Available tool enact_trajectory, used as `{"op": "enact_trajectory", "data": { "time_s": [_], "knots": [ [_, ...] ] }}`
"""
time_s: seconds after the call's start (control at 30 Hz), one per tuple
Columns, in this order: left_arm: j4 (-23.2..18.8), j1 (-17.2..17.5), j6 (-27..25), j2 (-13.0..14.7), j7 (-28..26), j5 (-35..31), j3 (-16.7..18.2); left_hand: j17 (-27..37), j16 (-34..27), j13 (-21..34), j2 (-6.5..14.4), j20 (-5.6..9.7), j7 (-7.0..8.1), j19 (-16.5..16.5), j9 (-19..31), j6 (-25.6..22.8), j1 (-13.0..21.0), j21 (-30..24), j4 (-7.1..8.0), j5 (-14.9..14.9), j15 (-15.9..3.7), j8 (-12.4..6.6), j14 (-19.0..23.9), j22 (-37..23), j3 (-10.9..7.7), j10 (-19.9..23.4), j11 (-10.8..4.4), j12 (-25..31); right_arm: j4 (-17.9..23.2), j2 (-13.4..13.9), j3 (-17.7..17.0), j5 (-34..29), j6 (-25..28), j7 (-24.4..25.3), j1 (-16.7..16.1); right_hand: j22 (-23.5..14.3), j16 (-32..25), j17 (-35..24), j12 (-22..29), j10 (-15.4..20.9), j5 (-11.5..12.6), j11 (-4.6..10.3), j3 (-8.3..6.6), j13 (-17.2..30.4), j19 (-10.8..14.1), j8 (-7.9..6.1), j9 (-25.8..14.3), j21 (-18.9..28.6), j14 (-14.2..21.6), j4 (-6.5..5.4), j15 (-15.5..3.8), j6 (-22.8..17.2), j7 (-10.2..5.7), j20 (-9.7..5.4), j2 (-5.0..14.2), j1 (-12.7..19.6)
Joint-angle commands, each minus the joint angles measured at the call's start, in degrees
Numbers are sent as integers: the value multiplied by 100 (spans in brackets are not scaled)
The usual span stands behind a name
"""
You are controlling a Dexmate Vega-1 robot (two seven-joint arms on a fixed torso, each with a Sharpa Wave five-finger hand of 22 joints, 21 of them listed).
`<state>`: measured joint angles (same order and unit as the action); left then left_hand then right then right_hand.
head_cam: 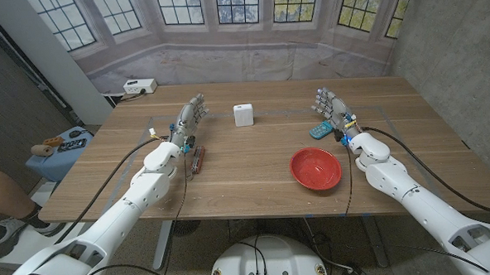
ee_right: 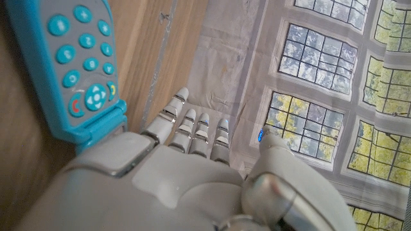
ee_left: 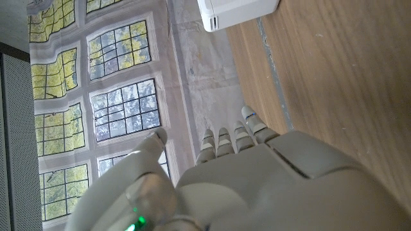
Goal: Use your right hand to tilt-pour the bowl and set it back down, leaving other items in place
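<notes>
The right robot hand (head_cam: 331, 105) stands at the far right of the worktop (head_cam: 254, 154), fingers spread and reaching away from the robot, holding nothing; its wrist view shows the fingers (ee_right: 192, 131) loosely extended and apart, with the teal toy phone (head_cam: 320, 130) just beside it, and whether the palm edge touches the phone I cannot tell. The red bowl (head_cam: 316, 168) sits upright nearer the robot than this hand, just inboard of the right forearm, close to the worktop's near edge, untouched; the pour has not begun.

To do this step well, I judge the right robot hand should draw back toward the robot and lift clear of the phone before it swings, so the phone is not dragged; then come down over the bowl's right rim, thumb inside and fingers under the outer wall, and take a firm pinch before any lift; the bowl is shallow and likely slick, so a light grip could let it roll out during the tilt.

The left robot hand (head_cam: 190, 117) is open too, fingers together and extended, holding nothing; a small dark red tool (head_cam: 198, 159) lies beside its forearm, and a white box (head_cam: 244, 115) stands between the two hands at the far middle; both should stay put.
</notes>
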<state>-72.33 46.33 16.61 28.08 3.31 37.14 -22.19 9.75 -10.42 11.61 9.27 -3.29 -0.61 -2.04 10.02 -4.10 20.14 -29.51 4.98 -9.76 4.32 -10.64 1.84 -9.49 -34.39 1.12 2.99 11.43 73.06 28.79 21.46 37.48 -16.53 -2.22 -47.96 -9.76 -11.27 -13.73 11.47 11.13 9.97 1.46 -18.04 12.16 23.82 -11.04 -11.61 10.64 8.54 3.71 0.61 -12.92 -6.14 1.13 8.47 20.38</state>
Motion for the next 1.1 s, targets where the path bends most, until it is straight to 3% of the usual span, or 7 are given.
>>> {"op": "enact_trajectory", "data": {
  "time_s": [0.03,0.5,0.83,1.1],
  "knots": [
    [63,-50,-29,-34,188,7,-97,20,-37,7,26,-56,-7,-14,18,-74,82,-19,-13,-39,72,-28,16,-15,-57,16,64,28,77,4,27,23,85,50,-118,-24,-38,-17,25,56,34,-4,-43,15,30,-27,-18,30,47,26,33,-41,7,13,-21,70],
    [-184,117,-82,153,237,104,3,10,-24,-13,11,-77,-25,-25,19,-113,116,28,-93,-35,76,-26,21,-16,-91,43,74,37,773,247,71,-173,441,434,-328,-26,-38,26,29,76,18,-75,-33,7,17,-23,-7,38,42,115,165,-16,120,72,-97,113],
    [-212,162,-91,211,272,124,22,3,-18,-25,9,-84,-26,-44,19,-122,158,58,-167,-37,71,-19,32,-17,-121,52,72,38,1318,455,14,-286,670,770,-555,-27,-42,50,34,92,17,-88,-44,4,12,-37,-2,42,46,170,166,-41,174,81,-108,157],
    [-131,130,-43,234,378,124,22,-2,-13,-34,8,-74,-37,-57,19,-126,196,84,-232,-40,79,-13,37,-18,-144,56,84,39,1834,682,-69,-375,907,1059,-809,-29,-65,80,59,173,16,-92,-48,2,45,-54,4,62,96,242,56,-80,333,100,-135,206]
  ]
}}
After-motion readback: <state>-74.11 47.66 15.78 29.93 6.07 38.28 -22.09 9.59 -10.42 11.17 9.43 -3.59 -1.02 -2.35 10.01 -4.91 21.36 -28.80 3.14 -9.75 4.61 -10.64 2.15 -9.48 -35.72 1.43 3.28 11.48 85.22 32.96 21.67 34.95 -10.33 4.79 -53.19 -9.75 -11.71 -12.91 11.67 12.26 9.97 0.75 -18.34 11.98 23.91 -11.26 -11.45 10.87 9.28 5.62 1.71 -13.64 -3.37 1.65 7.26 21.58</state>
